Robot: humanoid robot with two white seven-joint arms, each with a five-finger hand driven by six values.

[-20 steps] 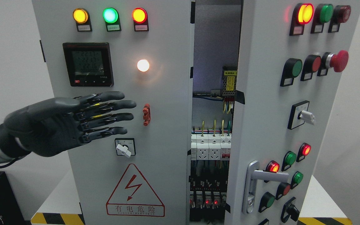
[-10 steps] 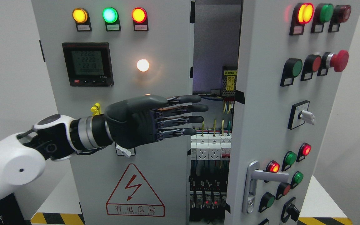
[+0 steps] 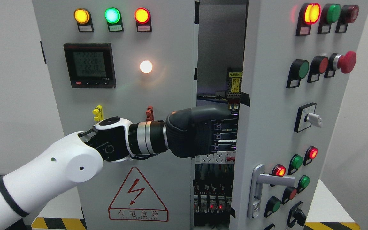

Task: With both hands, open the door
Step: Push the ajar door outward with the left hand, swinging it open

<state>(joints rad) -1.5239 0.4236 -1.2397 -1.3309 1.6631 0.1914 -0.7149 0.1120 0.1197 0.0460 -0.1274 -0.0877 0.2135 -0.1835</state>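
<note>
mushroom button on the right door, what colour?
Red mushroom button, clearest in the head view, upper right of the right door.

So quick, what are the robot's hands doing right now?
Left robot hand: reaching into the gap behind the grey metal cabinet door; fingers hidden, so cannot tell.
Right robot hand: not in view.

Bearing: white tabletop [image 3: 327, 201] with yellow-black striped edge | standing on it: tall grey metal electrical cabinet [image 3: 171, 179]

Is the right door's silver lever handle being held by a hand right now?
No: the silver lever handle is untouched, while the left hand reaches into the gap behind the right door's edge.
</note>
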